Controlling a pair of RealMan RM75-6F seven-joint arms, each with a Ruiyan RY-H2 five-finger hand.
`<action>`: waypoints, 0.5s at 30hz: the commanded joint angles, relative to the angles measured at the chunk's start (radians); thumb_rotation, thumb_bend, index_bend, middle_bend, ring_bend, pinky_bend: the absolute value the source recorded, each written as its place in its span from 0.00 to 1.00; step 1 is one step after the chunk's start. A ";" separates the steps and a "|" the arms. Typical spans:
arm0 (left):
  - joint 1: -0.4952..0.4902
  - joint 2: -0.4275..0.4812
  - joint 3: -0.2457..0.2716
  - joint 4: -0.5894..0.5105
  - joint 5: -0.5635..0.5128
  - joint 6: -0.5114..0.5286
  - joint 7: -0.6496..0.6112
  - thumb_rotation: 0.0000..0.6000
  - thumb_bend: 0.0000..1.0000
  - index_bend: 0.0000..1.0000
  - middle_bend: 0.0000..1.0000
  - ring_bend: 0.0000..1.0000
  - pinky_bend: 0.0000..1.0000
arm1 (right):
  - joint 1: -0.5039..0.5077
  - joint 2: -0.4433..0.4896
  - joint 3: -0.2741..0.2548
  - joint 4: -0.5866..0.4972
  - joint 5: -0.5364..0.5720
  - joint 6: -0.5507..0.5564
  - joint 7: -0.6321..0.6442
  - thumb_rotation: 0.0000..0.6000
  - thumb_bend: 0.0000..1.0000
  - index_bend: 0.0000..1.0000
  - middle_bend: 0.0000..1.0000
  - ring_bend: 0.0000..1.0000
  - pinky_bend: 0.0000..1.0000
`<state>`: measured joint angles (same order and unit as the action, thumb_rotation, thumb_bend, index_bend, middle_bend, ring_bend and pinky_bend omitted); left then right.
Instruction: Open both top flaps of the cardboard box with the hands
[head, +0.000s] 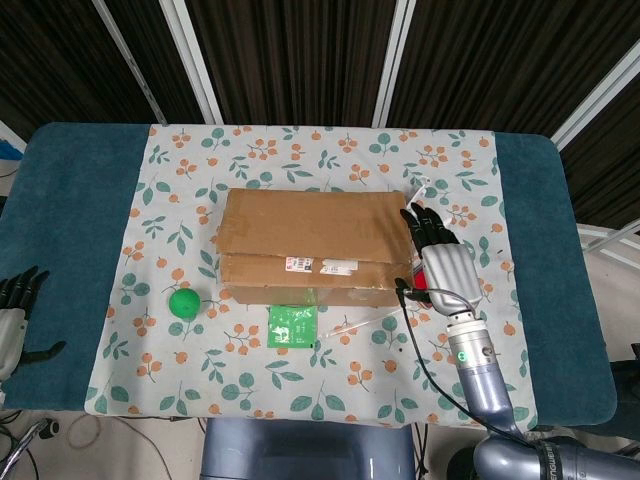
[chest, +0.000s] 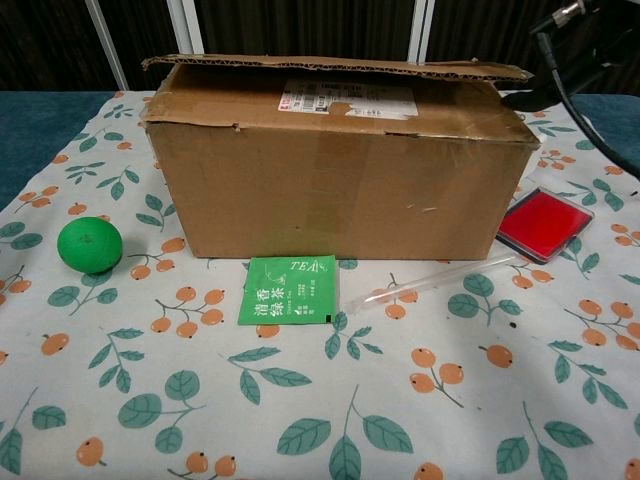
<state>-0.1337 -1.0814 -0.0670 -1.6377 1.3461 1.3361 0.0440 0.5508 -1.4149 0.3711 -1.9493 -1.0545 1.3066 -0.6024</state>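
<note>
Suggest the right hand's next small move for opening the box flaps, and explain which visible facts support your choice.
Probably ease the right hand leftward to hook its fingertips under a flap edge at the right end of the cardboard box. It hangs beside that end, holding nothing; both flaps lie shut, and the left hand sits far off.

Table (head: 70, 200) has a teal top, with a floral cloth (head: 180, 160) over the middle, running from rear edge to front edge. Cardboard box (head: 316, 246) sits mid-cloth, flaps down. Green ball (head: 183, 302) off the box's front-left corner. Green tea sachet (head: 292, 325) just in front of the box. Clear straw (chest: 440, 277) lies diagonally toward the front-right. Red flat case (chest: 540, 224) sits beside the box's right end.
</note>
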 joint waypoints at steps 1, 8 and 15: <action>-0.002 0.004 -0.002 -0.003 -0.006 -0.007 -0.008 1.00 0.11 0.00 0.00 0.00 0.00 | 0.026 -0.024 0.006 0.028 0.001 0.000 -0.013 1.00 0.29 0.00 0.00 0.00 0.26; -0.005 0.011 -0.002 -0.010 -0.010 -0.017 -0.026 1.00 0.11 0.00 0.00 0.00 0.00 | 0.078 -0.066 0.023 0.088 0.035 -0.017 -0.026 1.00 0.29 0.00 0.00 0.00 0.26; -0.009 0.017 -0.004 -0.014 -0.020 -0.028 -0.040 1.00 0.11 0.00 0.00 0.00 0.00 | 0.128 -0.091 0.051 0.151 0.060 -0.035 -0.027 1.00 0.29 0.00 0.00 0.00 0.26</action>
<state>-0.1420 -1.0647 -0.0706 -1.6514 1.3265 1.3085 0.0046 0.6697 -1.5003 0.4128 -1.8055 -1.0019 1.2760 -0.6309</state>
